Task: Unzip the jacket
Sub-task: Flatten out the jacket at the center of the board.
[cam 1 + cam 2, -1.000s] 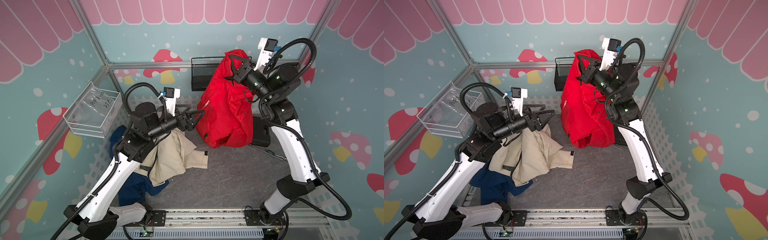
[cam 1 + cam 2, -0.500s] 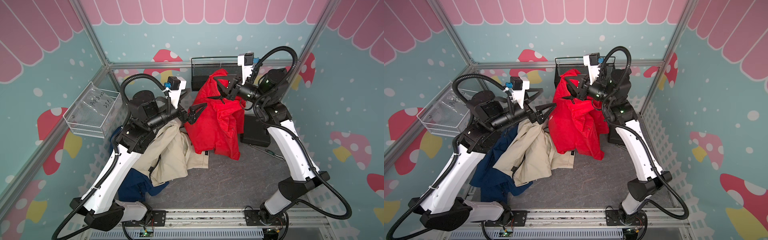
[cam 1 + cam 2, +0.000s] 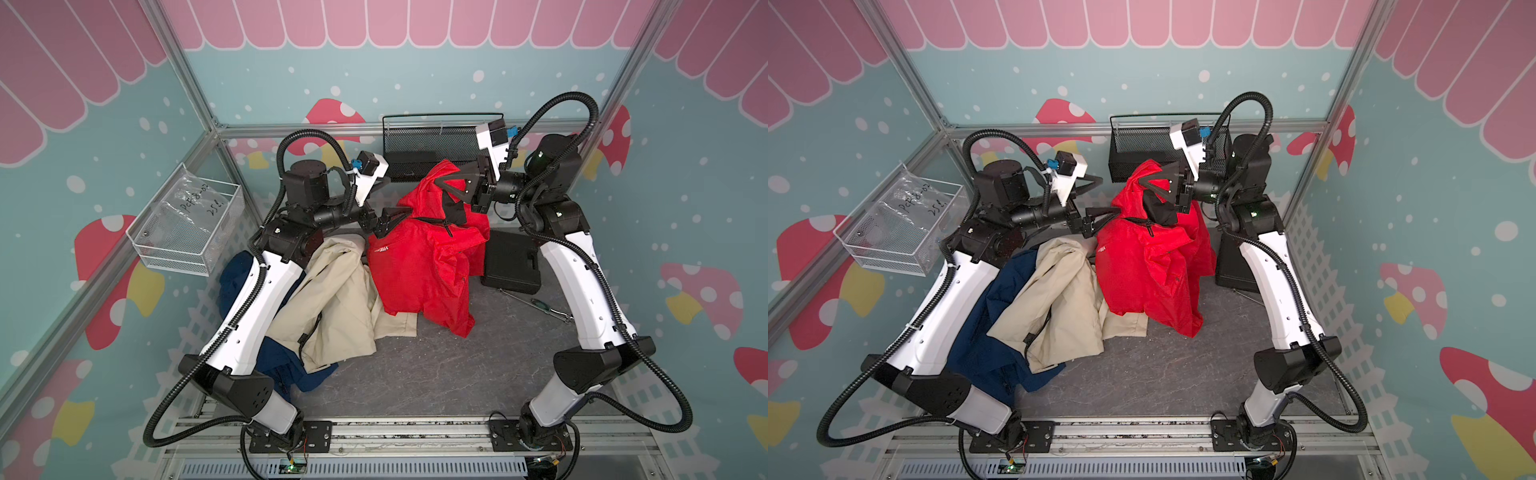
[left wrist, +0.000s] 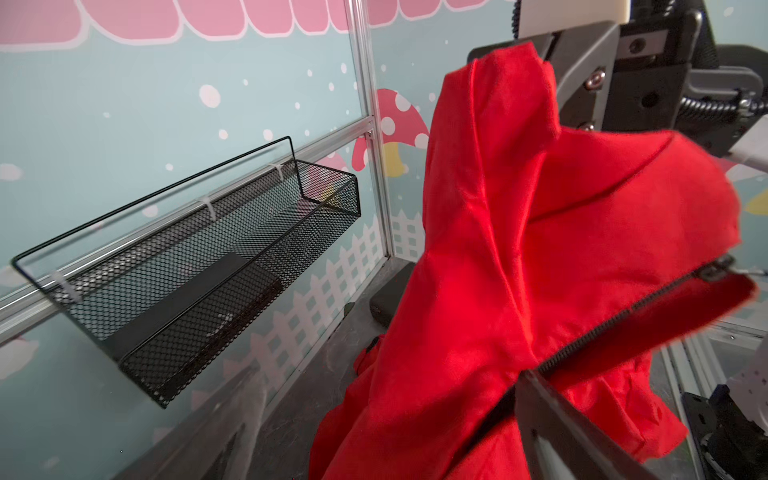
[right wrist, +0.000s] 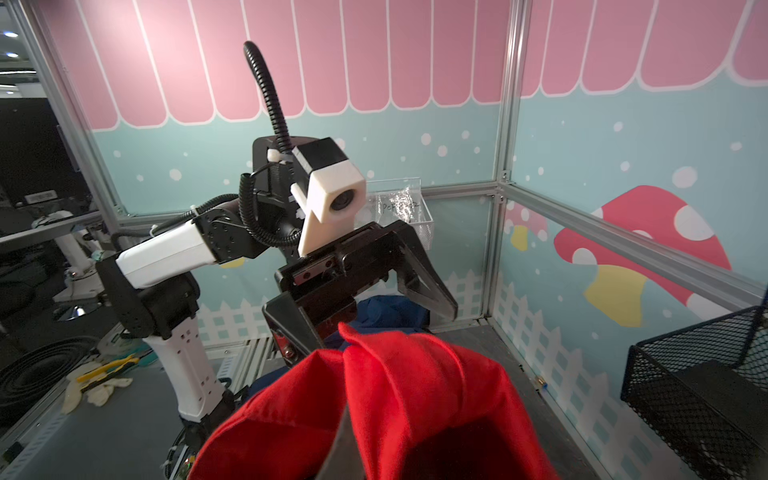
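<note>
Ok so from my remote seat: the right gripper has its jaws clamped tight on the top edge of the red jacket, up by the hood, and holds it in the air near the back of the cell. The rest of the jacket hangs down, and its bottom hem is bunched on the grey tabletop. The left gripper is right up at the jacket's collar side with its jaws spread wide and nothing pinched between them. One finger sits close against the red cloth, but I can't tell if it's actually touching. In the left wrist view the zipper shows as a dark line of teeth across the fabric, with the slider at its far end. A beige jacket and a navy jacket are piled on the table beside the red one, under the left arm, and a black case lies on its other side.
</note>
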Action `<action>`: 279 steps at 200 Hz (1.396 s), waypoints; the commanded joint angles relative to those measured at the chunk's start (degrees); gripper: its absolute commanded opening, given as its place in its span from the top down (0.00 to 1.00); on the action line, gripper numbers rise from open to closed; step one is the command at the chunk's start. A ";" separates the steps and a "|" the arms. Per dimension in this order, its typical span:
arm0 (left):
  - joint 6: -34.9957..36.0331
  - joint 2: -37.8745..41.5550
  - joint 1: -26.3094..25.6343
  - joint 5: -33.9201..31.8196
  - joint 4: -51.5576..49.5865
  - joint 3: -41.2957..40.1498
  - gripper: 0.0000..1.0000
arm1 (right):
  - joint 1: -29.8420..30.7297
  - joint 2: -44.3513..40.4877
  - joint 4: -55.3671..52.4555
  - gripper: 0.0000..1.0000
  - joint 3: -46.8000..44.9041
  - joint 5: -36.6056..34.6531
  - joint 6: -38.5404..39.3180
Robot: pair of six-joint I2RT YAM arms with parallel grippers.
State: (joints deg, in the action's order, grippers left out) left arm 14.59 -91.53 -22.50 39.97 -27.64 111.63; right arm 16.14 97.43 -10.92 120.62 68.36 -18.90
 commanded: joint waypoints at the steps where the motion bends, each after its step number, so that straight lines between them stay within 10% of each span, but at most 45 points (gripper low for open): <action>1: 1.69 -2.17 -1.87 5.03 -1.07 3.27 0.08 | -0.06 1.30 0.71 1.00 2.07 5.49 2.19; 20: -0.25 -5.46 -3.15 7.42 -1.10 6.11 0.26 | -0.06 2.31 0.72 1.00 3.17 6.43 2.02; 57: -3.49 -10.86 -3.95 6.39 0.14 11.62 1.00 | -0.72 2.79 0.55 1.00 3.86 4.86 2.37; 89: -15.81 -10.63 -1.87 0.20 11.41 11.86 1.00 | -6.55 -1.30 -1.62 0.41 -1.55 -7.85 1.80; 111: -22.10 -10.68 0.24 -5.74 15.04 13.58 1.00 | -11.97 -7.37 -0.92 0.27 -9.20 -11.87 1.31; 172: -27.85 -11.66 0.44 -9.21 19.78 16.42 1.00 | -17.81 -25.58 1.17 0.17 -37.27 -15.31 8.06; 279: -29.96 -12.54 0.43 -9.39 20.07 18.99 1.00 | -17.64 -31.07 5.45 0.19 -54.61 -11.84 14.19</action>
State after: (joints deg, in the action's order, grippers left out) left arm -13.56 -104.57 -22.00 31.24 -13.47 127.20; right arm -1.78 68.07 -8.88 68.20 57.34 -8.80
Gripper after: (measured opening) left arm 0.052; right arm 0.819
